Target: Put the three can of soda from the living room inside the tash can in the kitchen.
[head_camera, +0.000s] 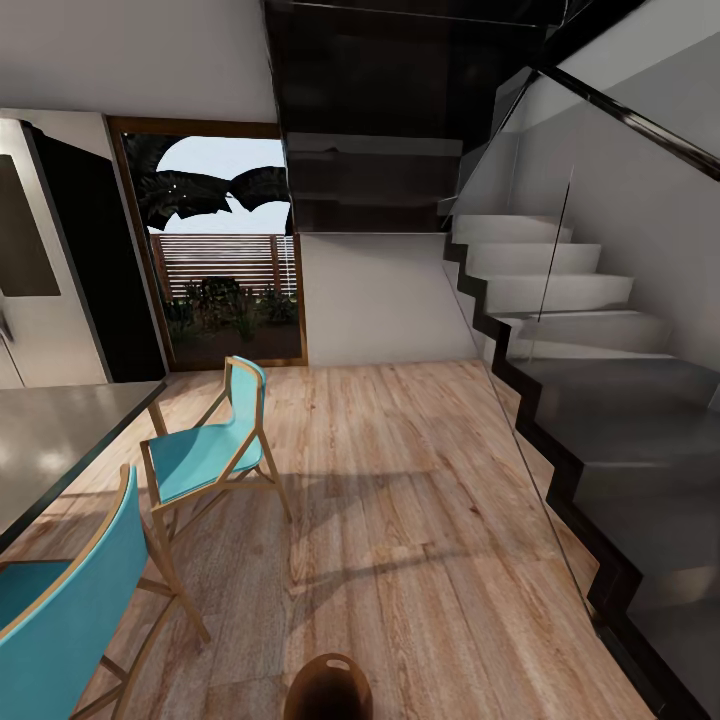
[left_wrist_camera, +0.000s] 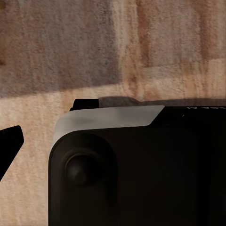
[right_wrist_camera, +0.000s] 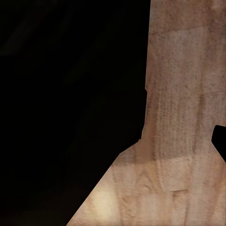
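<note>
Trash can (head_camera: 328,688) sits on the kitchen wood floor (head_camera: 400,520) below the head camera, ready for cans; gripper states cannot be told

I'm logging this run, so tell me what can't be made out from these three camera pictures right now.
- Bin: head view, cut off by the bottom edge; its contents can't be told.
- Fridge: head view, cut by the left edge.
- Near blue chair: head view, cut by the left and bottom edges.
- Left wrist view: a dark housing hides much of the floor; gripper state unclear.
- Right wrist view: a black shape covers the floor; gripper state unclear.
</note>
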Robot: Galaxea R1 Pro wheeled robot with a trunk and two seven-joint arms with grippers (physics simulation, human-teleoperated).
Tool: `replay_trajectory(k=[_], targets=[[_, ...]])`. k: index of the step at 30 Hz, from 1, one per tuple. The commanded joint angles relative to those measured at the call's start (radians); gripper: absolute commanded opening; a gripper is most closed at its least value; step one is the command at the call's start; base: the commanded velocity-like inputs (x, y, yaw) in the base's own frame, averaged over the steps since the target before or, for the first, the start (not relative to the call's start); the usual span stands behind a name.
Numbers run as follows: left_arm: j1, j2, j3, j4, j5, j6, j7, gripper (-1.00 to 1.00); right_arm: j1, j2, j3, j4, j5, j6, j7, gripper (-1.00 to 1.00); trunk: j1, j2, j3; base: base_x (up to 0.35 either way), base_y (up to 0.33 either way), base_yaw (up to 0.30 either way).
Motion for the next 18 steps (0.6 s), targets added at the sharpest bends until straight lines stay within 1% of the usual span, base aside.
replay_trajectory(k=[1, 18], targets=[[0.0, 0.0, 0.0, 0.0, 0.0, 0.0, 0.0, 1.0, 0.0, 0.0, 0.0, 0.0, 0.0, 0.0, 0.0, 1.0, 0.0, 0.0, 0.0, 0.0, 0.0, 0.0], [0.0, 0.0, 0.0, 0.0, 0.0, 0.0, 0.0, 1.0, 0.0, 0.0, 0.0, 0.0, 0.0, 0.0, 0.0, 1.0, 0.0, 0.0, 0.0, 0.0, 0.0, 0.0]])
